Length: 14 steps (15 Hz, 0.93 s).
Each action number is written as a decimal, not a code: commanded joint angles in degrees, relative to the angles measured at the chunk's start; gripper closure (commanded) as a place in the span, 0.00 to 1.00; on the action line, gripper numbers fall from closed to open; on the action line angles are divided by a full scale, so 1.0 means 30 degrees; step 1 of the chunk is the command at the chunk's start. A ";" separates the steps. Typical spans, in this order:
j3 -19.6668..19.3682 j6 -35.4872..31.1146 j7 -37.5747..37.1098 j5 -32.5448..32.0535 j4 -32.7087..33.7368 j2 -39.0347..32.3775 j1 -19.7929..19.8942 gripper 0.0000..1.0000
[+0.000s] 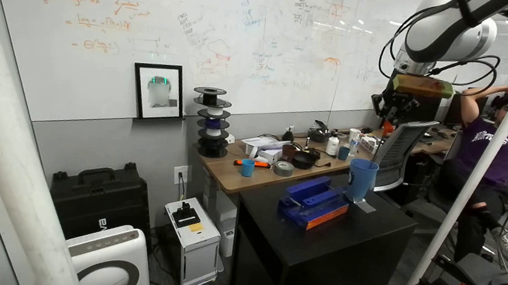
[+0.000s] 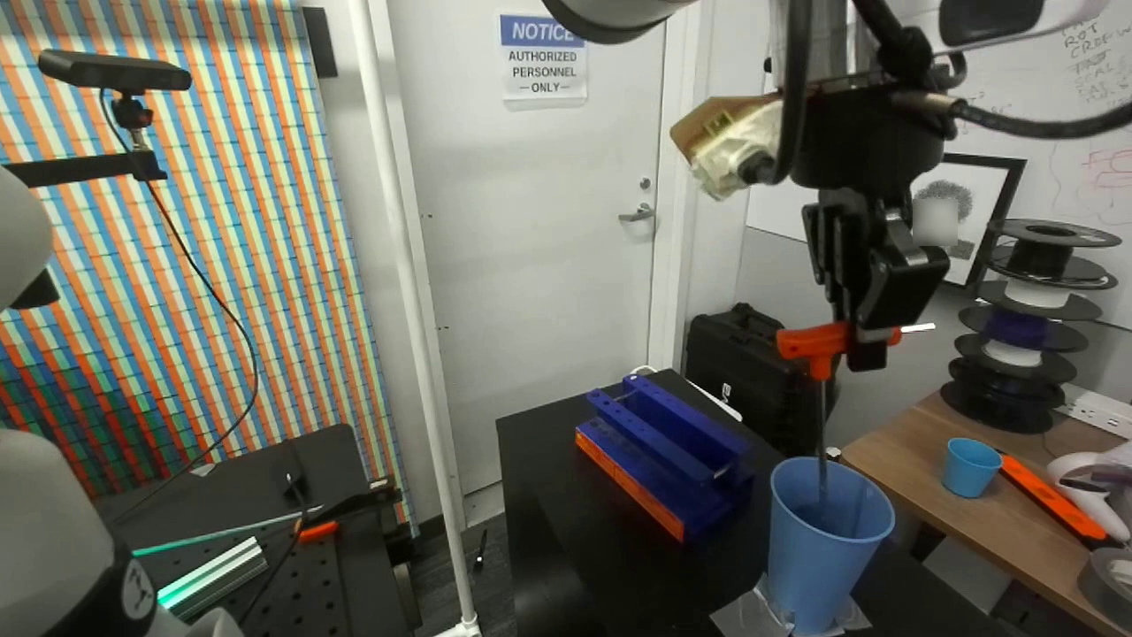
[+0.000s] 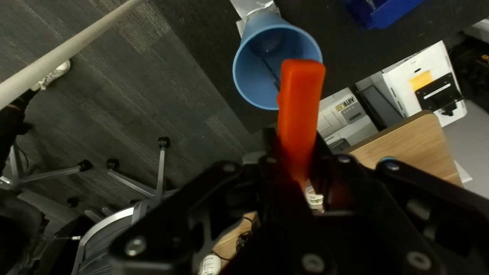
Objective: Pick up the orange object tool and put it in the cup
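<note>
Your gripper pinches the orange tool by its handle, above the blue cup. The thin rod pokes down inside the rim. The cup stands near an edge of the table, with bare room between it and the blue tray.

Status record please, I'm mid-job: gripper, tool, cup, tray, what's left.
gripper: closed on the tool, above the cup
tool: orange handle up, shaft running down into the cup
cup: light blue, upright on the cabinet, tape at its base
tray: dark blue with an orange edge, beside the cup on the cabinet
left to do: release the tool, probably after lowering it
</note>
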<state>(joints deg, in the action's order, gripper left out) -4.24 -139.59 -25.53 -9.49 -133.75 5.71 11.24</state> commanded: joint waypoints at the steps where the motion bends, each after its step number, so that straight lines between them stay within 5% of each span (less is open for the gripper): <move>1: -0.0205 -0.1282 -0.0895 -0.0808 0.1383 -0.1667 -0.0205 0.92; 9: -0.0132 -0.0841 0.2311 0.4506 0.1707 -0.5074 -0.1030 0.89; 10: -0.0096 -0.0715 0.2718 0.5166 0.1535 -0.5003 -0.1036 0.54; 14: -0.0140 0.0023 0.3994 0.6441 0.0108 -0.2467 -0.1071 0.31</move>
<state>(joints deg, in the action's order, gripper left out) -4.29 -142.06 -16.89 6.92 -130.37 -9.16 8.73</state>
